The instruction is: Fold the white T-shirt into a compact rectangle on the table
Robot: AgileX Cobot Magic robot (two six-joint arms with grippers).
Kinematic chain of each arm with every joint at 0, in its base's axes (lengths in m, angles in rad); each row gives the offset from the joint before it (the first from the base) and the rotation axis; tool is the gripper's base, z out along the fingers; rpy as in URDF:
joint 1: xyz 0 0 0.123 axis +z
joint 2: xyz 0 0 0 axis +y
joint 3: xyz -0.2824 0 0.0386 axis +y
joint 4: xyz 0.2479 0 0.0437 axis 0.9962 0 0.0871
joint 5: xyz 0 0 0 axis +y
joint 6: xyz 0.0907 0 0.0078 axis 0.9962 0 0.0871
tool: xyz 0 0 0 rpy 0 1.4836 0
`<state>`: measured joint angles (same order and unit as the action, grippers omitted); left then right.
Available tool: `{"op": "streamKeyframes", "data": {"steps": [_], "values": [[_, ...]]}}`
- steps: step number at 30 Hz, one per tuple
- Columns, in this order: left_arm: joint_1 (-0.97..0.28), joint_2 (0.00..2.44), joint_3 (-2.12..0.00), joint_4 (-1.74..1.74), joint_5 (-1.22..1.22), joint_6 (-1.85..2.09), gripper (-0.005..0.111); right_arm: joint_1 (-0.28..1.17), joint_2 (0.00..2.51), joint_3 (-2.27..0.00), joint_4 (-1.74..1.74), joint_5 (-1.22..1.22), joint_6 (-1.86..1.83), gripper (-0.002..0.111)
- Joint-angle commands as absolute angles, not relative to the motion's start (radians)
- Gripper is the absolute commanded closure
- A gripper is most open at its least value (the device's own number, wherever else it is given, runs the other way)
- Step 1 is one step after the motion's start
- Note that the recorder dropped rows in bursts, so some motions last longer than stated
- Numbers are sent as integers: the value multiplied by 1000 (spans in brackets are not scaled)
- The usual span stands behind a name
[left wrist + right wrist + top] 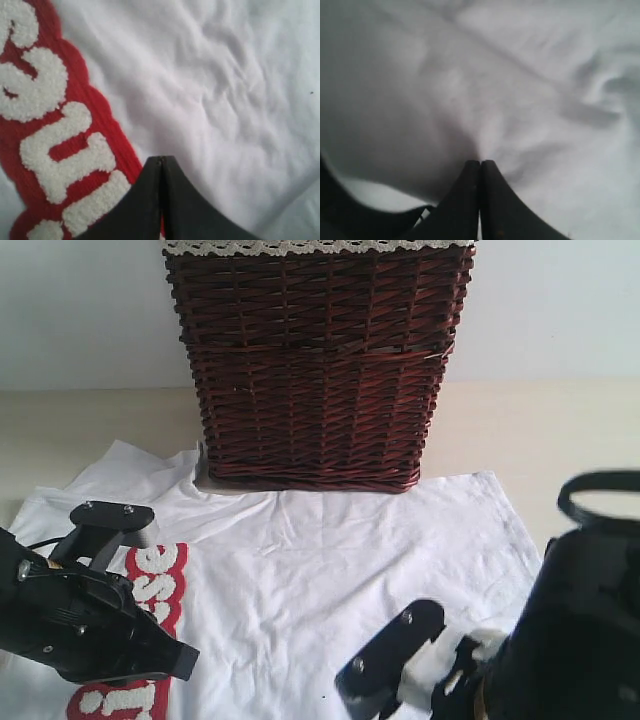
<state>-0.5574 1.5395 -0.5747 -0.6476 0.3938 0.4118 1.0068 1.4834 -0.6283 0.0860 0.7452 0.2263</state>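
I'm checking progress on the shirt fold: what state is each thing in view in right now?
white T-shirt: spread out on the table, not yet folded, lightly wrinkled.
table: carrying the shirt and the basket.
wicker basket: upright at the shirt's far edge, lace liner over its rim.
left gripper: shut, tip at the edge of the red patch.
right gripper: shut, tip at plain white cloth; a pinch cannot be confirmed.

The shirt (330, 570) lies on the table (560, 430), the basket (320, 370) behind it at 12 o'clock. Over the shirt: left gripper (161, 159) at 8 o'clock, right gripper (480, 162) at 5.
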Motion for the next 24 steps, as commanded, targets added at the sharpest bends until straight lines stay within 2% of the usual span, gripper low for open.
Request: {"op": "streamKeyframes", "data": {"steps": [1,6,10,15,18,24], "values": [[-559,1531,-571,-643,397,410,107,1125,1480,-607,99,720,244,108],[-559,1531,-571,-643,404,412,107,1134,1488,-605,9,704,319,108],[-559,1531,-571,-643,406,412,107,1134,1538,-605,-414,709,673,108],[-559,1531,-571,-641,394,412,107,1126,1622,-607,-579,698,815,108],[-552,1531,-576,-622,394,408,107,982,1688,-660,-515,665,724,108],[-383,1613,-625,-554,437,319,107,787,1623,-667,-416,543,571,108]]}}
